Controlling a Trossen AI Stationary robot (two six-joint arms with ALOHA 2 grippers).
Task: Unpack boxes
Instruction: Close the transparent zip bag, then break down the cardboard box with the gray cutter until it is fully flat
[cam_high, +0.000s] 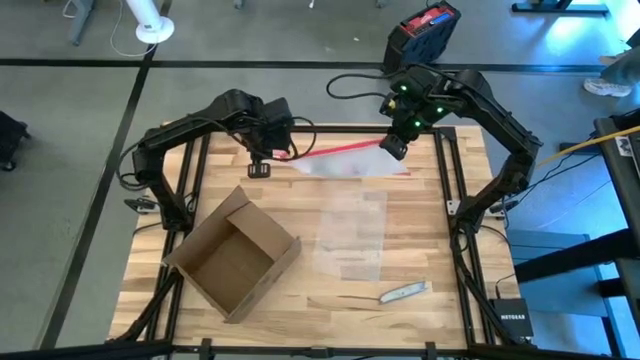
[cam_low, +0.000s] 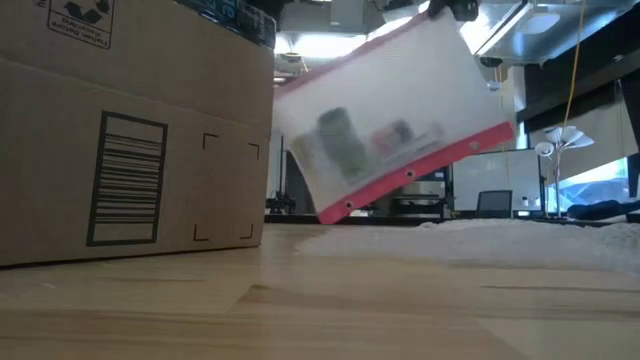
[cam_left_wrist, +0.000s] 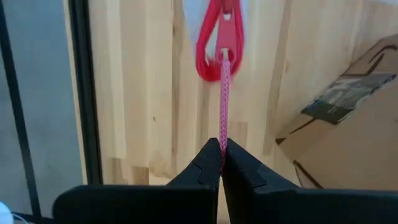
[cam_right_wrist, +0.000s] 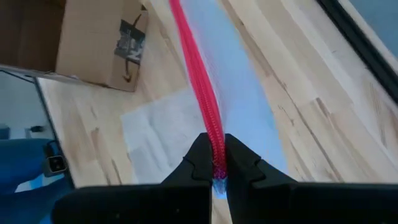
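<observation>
- Box (cam_high: 232, 265): brown corrugated cardboard, open at the top, flaps spread, sitting skewed on the front-left part of the table (cam_high: 440, 320). From above I see only bare cardboard inside it.
- Low view fills in the box's outer wall (cam_low: 130, 140): a printed barcode, corner marks and a recycling-type symbol, none of which show from above. The box stands flat on the wood, at the left of that view.
- My left gripper (cam_left_wrist: 221, 163): jaws pressed together on a pink cord (cam_left_wrist: 223, 102) that runs to the red zipper pull (cam_left_wrist: 219, 46) of the pouch (cam_high: 345, 160). Only my left wrist view shows this cord and pull; a box corner with a dark printed strip (cam_left_wrist: 345, 99) sits beyond.
- My right gripper (cam_right_wrist: 216, 168): jaws narrow, pinching the pouch's red edge (cam_right_wrist: 196, 68) at its other end. The right wrist view also takes in the box (cam_right_wrist: 93, 43) farther off.
- High view: the pouch is strung between my two grippers over the back of the table, apart from the box.
- Low view: the pouch (cam_low: 400, 120) hangs tilted, clear of the table, with blurred items inside that I cannot identify.
- High view: a clear sheet (cam_high: 352, 235) lies flat mid-table and a small strip (cam_high: 404, 292) near the front edge.
</observation>
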